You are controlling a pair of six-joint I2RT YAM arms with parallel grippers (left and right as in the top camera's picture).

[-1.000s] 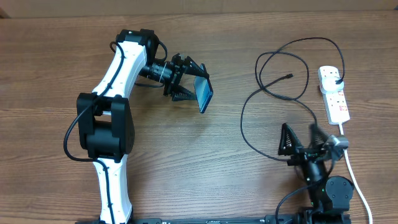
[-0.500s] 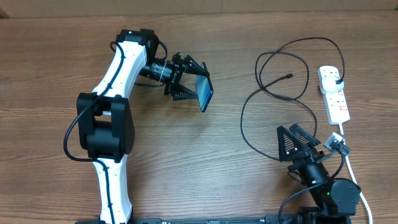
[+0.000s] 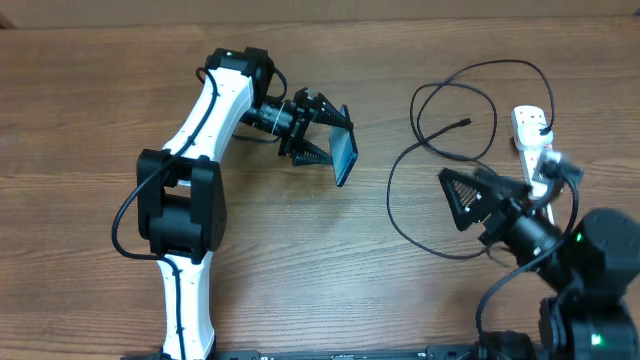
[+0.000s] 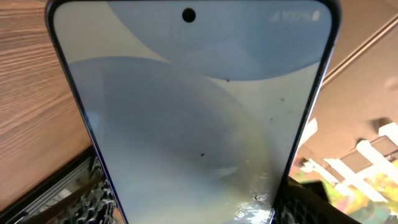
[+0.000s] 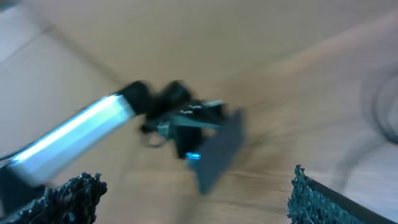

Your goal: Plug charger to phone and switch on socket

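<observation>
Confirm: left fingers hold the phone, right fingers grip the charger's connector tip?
No. The left fingers do hold the phone, but the right fingers are open and empty; the charger's connector tip lies on the table, per the overhead view.

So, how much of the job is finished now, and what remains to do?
Done: the left gripper holds the phone up off the table. In hand: the right gripper, open and empty, hovers near the charger, whose tip lies loose on the table. Left: join tip to phone and switch on the socket; its switch is not readable here.
</observation>
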